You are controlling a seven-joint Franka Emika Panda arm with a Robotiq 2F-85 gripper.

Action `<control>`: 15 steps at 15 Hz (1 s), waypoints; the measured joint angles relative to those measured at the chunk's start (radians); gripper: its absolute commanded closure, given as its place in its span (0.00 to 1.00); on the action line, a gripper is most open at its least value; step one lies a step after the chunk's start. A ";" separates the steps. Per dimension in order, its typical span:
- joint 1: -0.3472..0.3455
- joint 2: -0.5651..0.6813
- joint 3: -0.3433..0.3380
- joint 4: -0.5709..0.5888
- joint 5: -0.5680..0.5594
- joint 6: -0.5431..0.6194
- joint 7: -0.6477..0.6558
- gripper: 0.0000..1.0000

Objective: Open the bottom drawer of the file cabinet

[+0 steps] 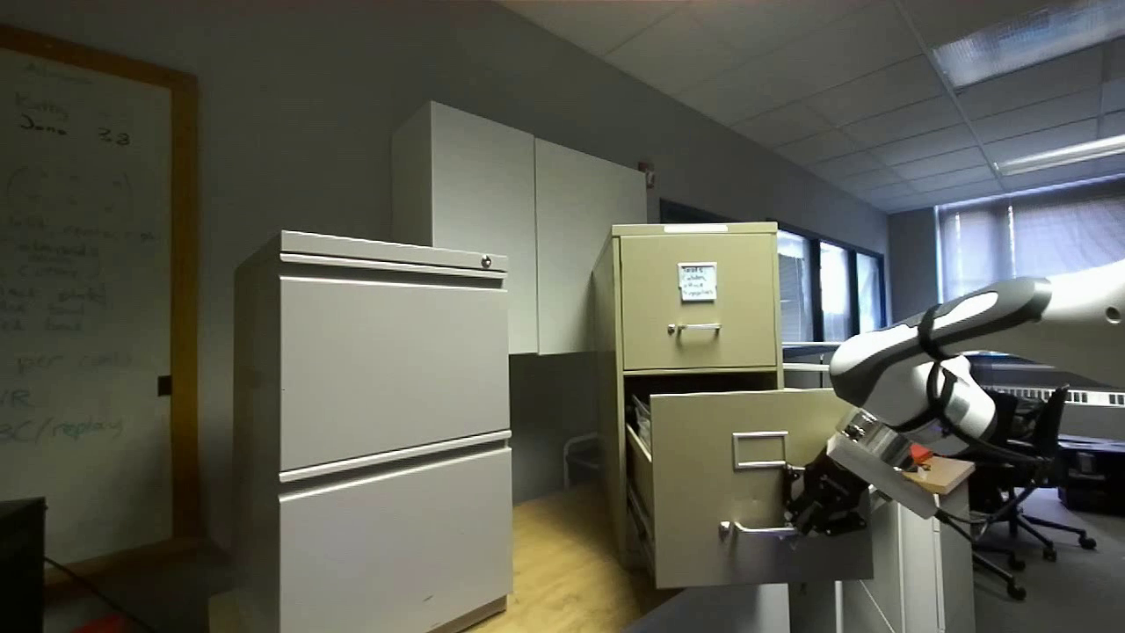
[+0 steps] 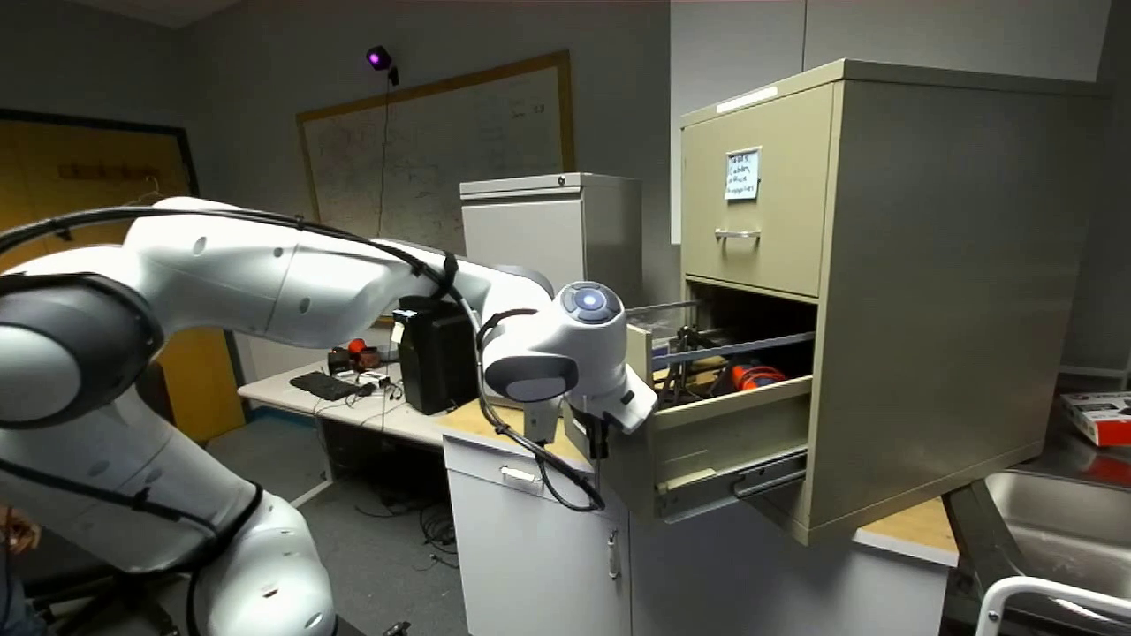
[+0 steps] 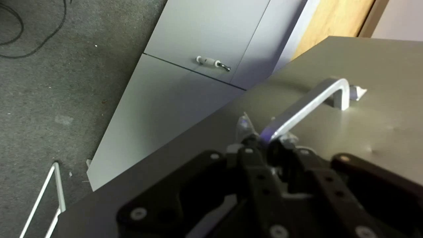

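The file cabinet (image 1: pixel 646 308) is tan-beige and shows in both exterior views (image 2: pixel 937 291), with a white paper on its closed top drawer. The bottom drawer (image 1: pixel 694 483) stands well out from it. Its side wall (image 2: pixel 733 433) and its contents show in an exterior view. My gripper (image 1: pixel 795 519) is at the drawer front, at one end of the silver handle (image 1: pixel 760 530). In the wrist view, the two fingers (image 3: pixel 268 137) are closed around the handle bar (image 3: pixel 307 105). The gripper (image 2: pixel 599 442) is partly hidden by the wrist in an exterior view.
A light-grey cabinet (image 1: pixel 395 378) stands beside the file cabinet. A white base cabinet (image 2: pixel 539 548) with a wooden top is below the drawer. A sink (image 2: pixel 1060 530) and a red-white box (image 2: pixel 1100 415) are on the far side. A cable loop (image 2: pixel 565 477) hangs from the wrist.
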 measured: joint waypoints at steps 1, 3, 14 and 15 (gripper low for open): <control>-0.004 -0.037 0.000 -0.034 -0.010 -0.003 -0.002 0.47; -0.017 -0.101 -0.001 -0.089 -0.046 -0.017 -0.006 0.31; -0.090 -0.230 0.144 -0.202 -0.380 0.088 0.101 0.00; -0.091 -0.234 0.155 -0.202 -0.408 0.089 0.108 0.00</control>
